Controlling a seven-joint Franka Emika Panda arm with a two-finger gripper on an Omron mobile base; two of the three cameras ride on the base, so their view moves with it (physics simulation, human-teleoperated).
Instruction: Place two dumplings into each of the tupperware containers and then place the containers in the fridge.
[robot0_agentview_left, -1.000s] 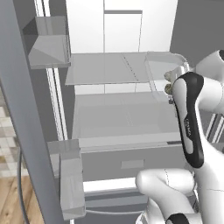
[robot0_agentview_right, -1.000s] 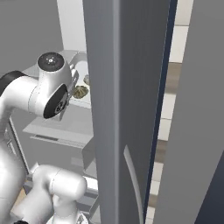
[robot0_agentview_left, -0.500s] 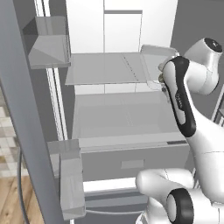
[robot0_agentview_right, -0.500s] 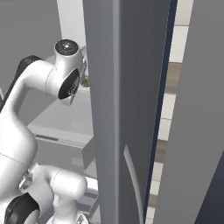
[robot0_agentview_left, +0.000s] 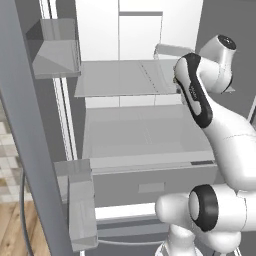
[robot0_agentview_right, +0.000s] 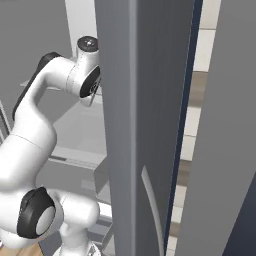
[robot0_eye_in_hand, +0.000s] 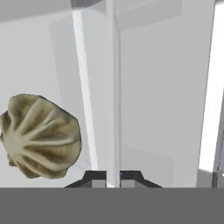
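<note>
Hand view showed the gripper (robot0_eye_in_hand: 113, 178) clamped on the thin wall of a tupperware container (robot0_eye_in_hand: 114, 87), jaws nearly together, one dumpling (robot0_eye_in_hand: 41, 136) inside at 9 o'clock. The container sat within the fridge (robot0_agentview_left: 145, 130). Judged light, rigid, slick; rim grip risks tilt, dumpling may slide
</note>
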